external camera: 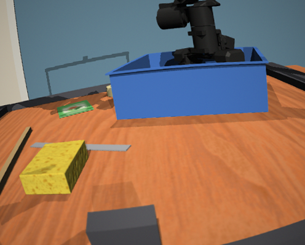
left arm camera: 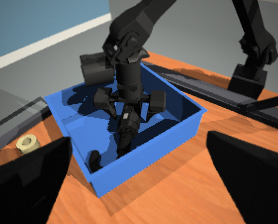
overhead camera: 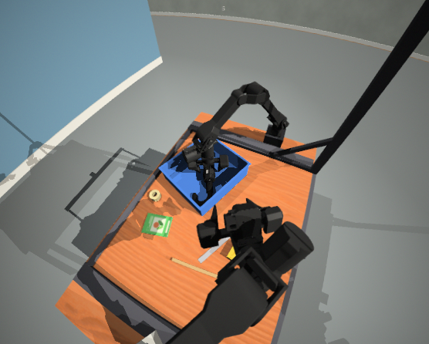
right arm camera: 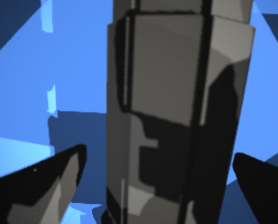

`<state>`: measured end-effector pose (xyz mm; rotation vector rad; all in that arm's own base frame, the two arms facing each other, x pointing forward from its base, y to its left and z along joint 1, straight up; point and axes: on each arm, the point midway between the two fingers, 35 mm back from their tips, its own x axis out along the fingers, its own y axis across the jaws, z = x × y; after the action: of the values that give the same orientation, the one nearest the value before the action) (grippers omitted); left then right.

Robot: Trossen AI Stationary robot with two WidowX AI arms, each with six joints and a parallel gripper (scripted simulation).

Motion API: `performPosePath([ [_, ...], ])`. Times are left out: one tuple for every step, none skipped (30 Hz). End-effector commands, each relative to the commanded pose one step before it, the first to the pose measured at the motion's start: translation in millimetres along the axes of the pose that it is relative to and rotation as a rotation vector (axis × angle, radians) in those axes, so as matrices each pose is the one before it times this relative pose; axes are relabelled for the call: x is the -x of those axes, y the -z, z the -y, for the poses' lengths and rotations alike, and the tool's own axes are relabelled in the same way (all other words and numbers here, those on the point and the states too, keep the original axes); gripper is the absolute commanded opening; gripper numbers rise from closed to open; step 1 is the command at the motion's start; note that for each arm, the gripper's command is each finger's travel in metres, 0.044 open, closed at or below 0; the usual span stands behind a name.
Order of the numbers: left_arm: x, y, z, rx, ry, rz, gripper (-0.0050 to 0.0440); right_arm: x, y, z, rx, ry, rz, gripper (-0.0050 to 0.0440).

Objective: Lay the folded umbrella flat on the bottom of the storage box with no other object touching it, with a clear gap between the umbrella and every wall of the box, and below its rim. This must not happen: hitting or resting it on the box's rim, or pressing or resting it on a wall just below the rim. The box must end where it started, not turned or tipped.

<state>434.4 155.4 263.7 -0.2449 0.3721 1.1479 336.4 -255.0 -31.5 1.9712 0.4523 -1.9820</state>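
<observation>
The blue storage box (overhead camera: pixel 201 173) stands on the wooden table and also shows in the exterior view (external camera: pixel 191 89). The folded black umbrella (overhead camera: pixel 208 183) is inside it, below the rim, in the left wrist view (left arm camera: pixel 125 137) with its curved handle (left arm camera: pixel 94 160) close to the near corner; I cannot tell if it touches the wall. My right gripper (left arm camera: pixel 131 120) reaches down into the box. In the right wrist view its fingers stand open on either side of the umbrella (right arm camera: pixel 175 100). My left gripper (overhead camera: pixel 216 227) is open and empty above the table, outside the box.
A yellow sponge (external camera: pixel 54 167), a grey strip (external camera: pixel 107 147) and a wooden stick (external camera: pixel 10 162) lie near the left arm. A green packet (overhead camera: pixel 157 224) and a tape roll (overhead camera: pixel 155 195) lie beside the box. A grey block (external camera: pixel 124 234) is at the table's front edge.
</observation>
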Motion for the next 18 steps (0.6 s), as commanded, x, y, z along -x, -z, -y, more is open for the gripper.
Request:
performPosePath([
  [4.97,-8.89,-1.26,0.02179,0.00825,0.01211,0.04,30.66,5.14,-10.07,0.00017,-0.05694,-0.02921,0.044],
  [0.0,0.0,0.0,0.0,0.0,0.0,0.04,2.58,0.0,0.0,-0.00001,-0.00001,-0.00001,0.044],
  [0.0,0.0,0.0,0.0,0.0,0.0,0.04,3.21,0.0,0.01,-0.00002,-0.00002,-0.00001,0.044],
  [0.0,0.0,0.0,0.0,0.0,0.0,0.04,0.0,0.0,0.0,0.0,0.0,0.0,0.044],
  [0.0,0.0,0.0,0.0,0.0,0.0,0.04,2.18,0.0,0.0,-0.00002,-0.00006,-0.00003,0.0424],
  [0.0,0.0,0.0,0.0,0.0,0.0,0.04,2.69,0.0,0.0,-0.00001,-0.00001,-0.00001,0.0424],
  [0.0,0.0,0.0,0.0,0.0,0.0,0.04,4.97,0.01,-0.01,-0.00002,-0.00003,-0.00001,0.0424],
  [0.0,0.0,0.0,0.0,0.0,0.0,0.04,7.74,0.01,-0.03,-0.00003,-0.00004,-0.00002,0.0424],
  [0.0,0.0,0.0,0.0,0.0,0.0,0.04,6.18,0.02,-0.05,-0.00002,-0.00003,-0.00002,0.0424],
  [0.0,0.0,0.0,0.0,0.0,0.0,0.04,8.09,0.05,-0.09,-0.00001,-0.00004,-0.00002,0.0424],
  [0.0,0.0,0.0,0.0,0.0,0.0,0.04,0.0,0.0,0.0,0.0,0.0,0.0,0.0424],
  [0.0,0.0,0.0,0.0,0.0,0.0,0.04,0.0,0.0,0.0,0.0,0.0,0.0,0.0424],
  [0.0,0.0,0.0,0.0,0.0,0.0,0.04,10.72,0.06,-0.12,0.0,-0.00005,-0.00003,0.0424],
  [0.0,0.0,0.0,0.0,0.0,0.0,0.04,12.71,0.05,-0.1,0.0,-0.00005,-0.00003,0.0424],
  [0.0,0.0,0.0,0.0,0.0,0.0,0.04,9.86,0.05,-0.09,0.0,-0.00004,-0.00002,0.0424],
  [0.0,0.0,0.0,0.0,0.0,0.0,0.04,9.65,0.06,-0.12,0.0,-0.00003,-0.00002,0.0424],
  [0.0,0.0,0.0,0.0,0.0,0.0,0.04,10.49,0.07,-0.13,0.0,-0.00003,-0.00002,0.0424],
  [0.0,0.0,0.0,0.0,0.0,0.0,0.04,11.15,0.17,-0.03,0.00005,-0.00002,-0.00003,0.0424],
])
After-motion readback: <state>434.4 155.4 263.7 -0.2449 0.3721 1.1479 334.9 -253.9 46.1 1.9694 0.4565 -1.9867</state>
